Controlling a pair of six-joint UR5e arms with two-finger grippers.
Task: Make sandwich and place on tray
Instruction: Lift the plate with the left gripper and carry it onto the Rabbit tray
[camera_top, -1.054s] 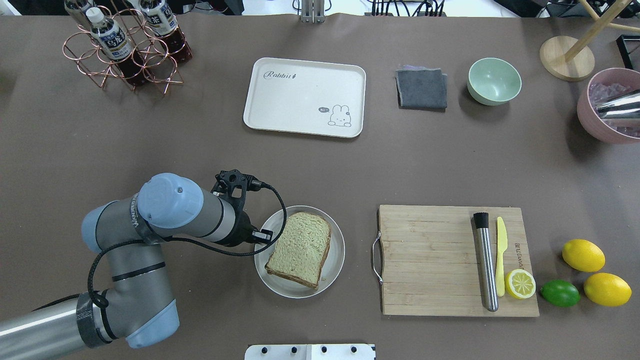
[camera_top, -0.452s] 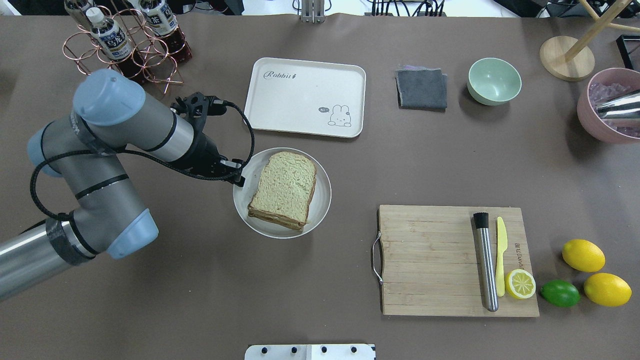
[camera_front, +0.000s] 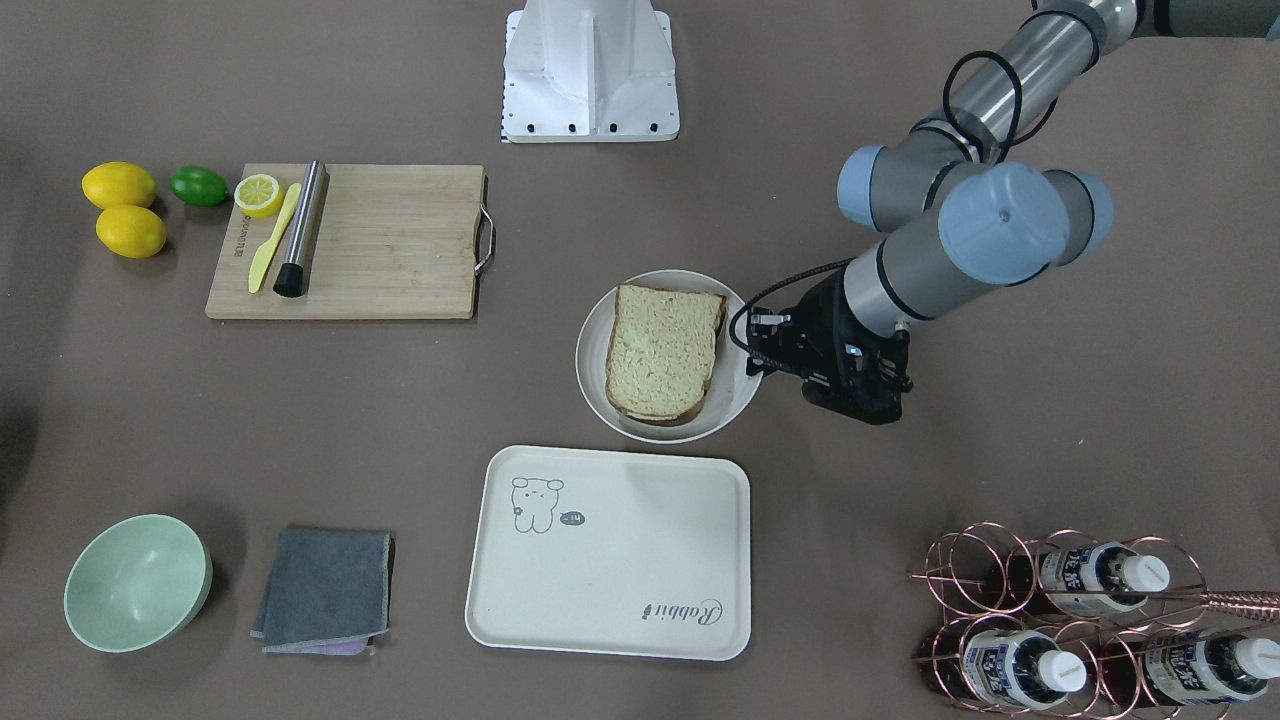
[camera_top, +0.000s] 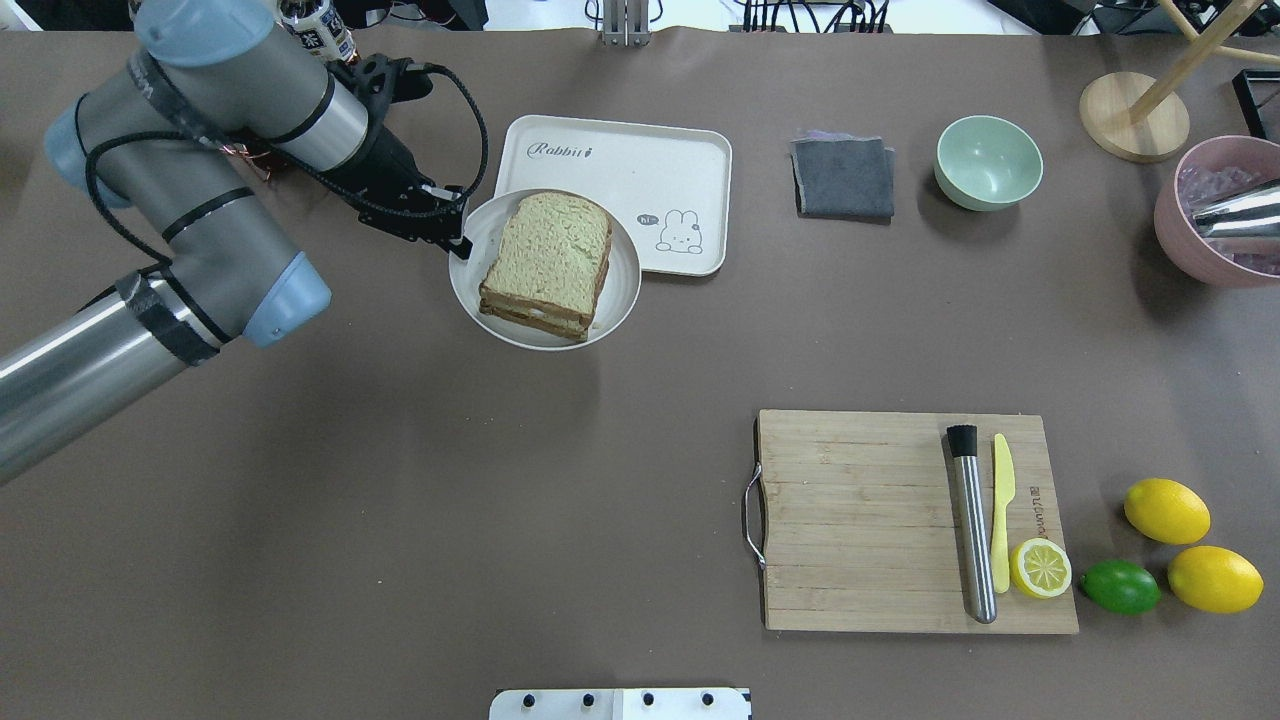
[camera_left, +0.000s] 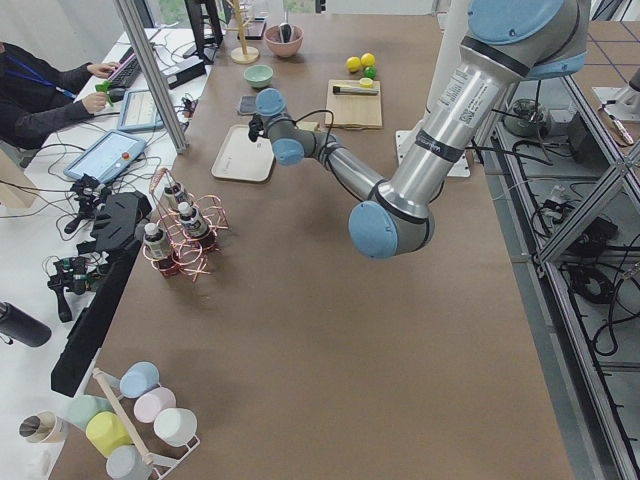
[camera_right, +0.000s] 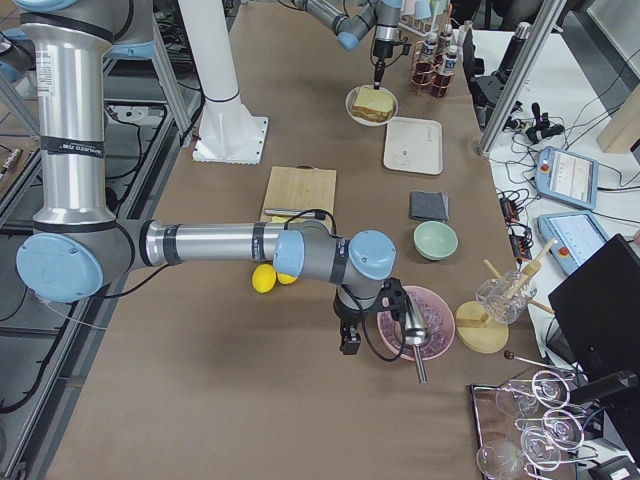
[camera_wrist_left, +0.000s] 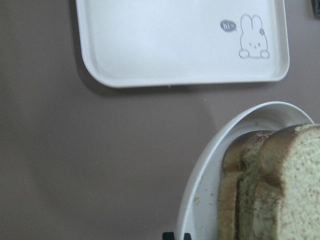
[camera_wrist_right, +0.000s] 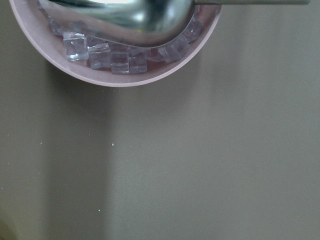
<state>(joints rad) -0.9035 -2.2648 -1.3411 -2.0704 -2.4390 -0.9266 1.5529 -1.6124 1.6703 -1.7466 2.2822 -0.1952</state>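
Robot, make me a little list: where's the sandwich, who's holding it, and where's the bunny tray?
sandwich: whole, lying on the round plate
plate: gripped at its rim by the left gripper
left gripper: shut on the plate
tray: just beyond the plate; the front-facing view shows a gap between them
sandwich on tray: not yet
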